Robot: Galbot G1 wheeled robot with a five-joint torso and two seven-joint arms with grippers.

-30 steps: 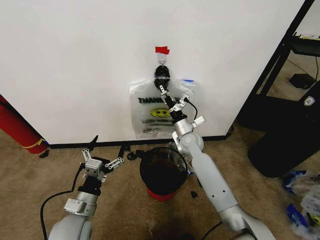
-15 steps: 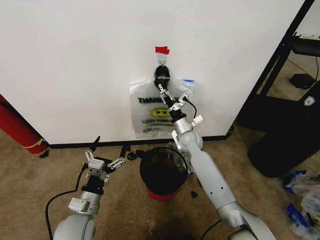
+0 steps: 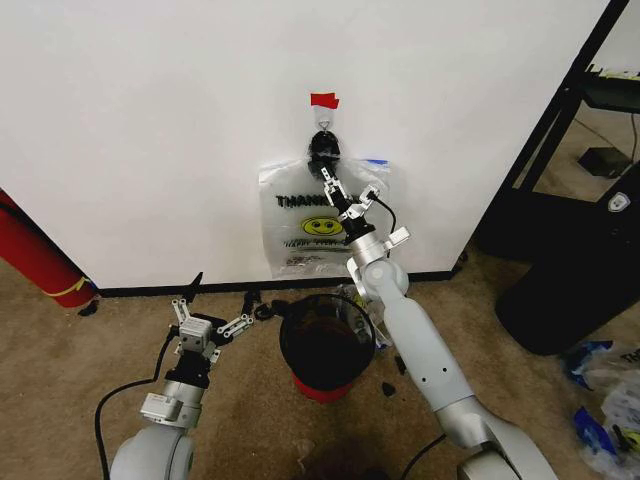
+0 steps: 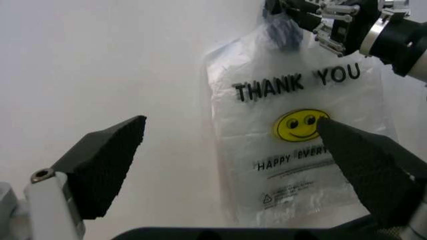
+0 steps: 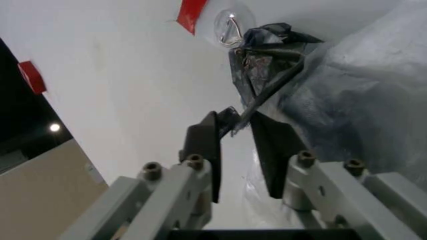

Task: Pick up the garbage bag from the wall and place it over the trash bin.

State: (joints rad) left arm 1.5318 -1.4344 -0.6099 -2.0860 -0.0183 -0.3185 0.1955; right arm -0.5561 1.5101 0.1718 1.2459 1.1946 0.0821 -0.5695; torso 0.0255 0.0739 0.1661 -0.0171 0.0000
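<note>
The garbage bag (image 3: 318,228), see-through with "THANK YOU" and a yellow smiley, hangs by its dark bunched handles from a small hook (image 3: 322,118) under red tape on the white wall (image 3: 150,130). My right gripper (image 3: 343,192) is raised in front of the bag's top. In the right wrist view this gripper (image 5: 241,120) is closing, and a thin handle strand (image 5: 270,87) runs down between its fingers. The black trash bin (image 3: 327,345) stands on the carpet below. My left gripper (image 3: 212,315) hovers open low beside the bin. In the left wrist view it (image 4: 233,165) faces the bag (image 4: 293,150).
A long red cylinder (image 3: 40,255) leans at the left by the black baseboard (image 3: 150,289). A black shelf frame (image 3: 560,130) and a dark bulky object (image 3: 560,290) stand at the right. Loose bags (image 3: 605,390) lie on the carpet there.
My right gripper has shifted slightly at the bag's handles. The left arm has barely moved. The bag still hangs on the hook.
</note>
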